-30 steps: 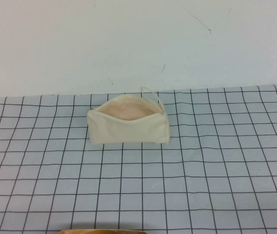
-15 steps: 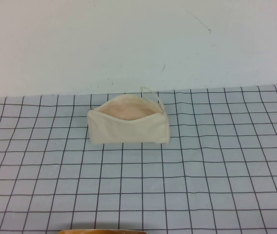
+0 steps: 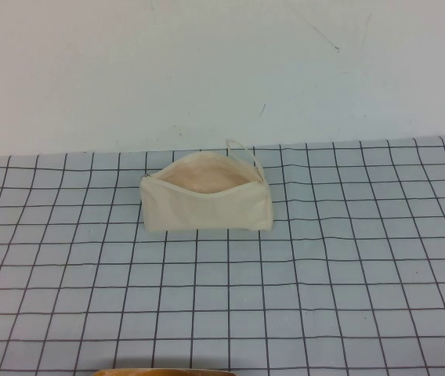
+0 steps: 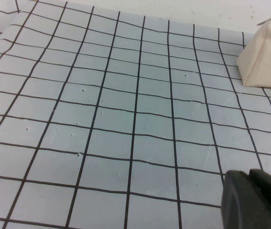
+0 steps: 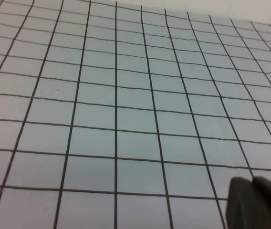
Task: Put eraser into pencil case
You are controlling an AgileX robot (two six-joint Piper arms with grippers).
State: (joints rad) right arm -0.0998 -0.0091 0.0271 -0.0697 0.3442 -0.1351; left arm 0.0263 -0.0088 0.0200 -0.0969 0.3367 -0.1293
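Note:
The cream pencil case (image 3: 207, 205) stands on the checked mat at the back middle. Its mouth is open upward and shows pale pinkish lining, with a thin cord loop (image 3: 242, 149) at its right end. One end of it also shows in the left wrist view (image 4: 267, 57). The eraser is not in view in any frame. My left gripper (image 4: 251, 175) hovers low over bare mat, well short of the case, with its fingers pressed together and nothing between them. My right gripper (image 5: 253, 181) is over bare mat too, fingers together and empty. Neither arm shows in the high view.
The grey checked mat (image 3: 324, 274) covers the table up to a white wall (image 3: 207, 70) behind the case. A thin orange-brown edge (image 3: 164, 372) shows at the bottom of the high view.

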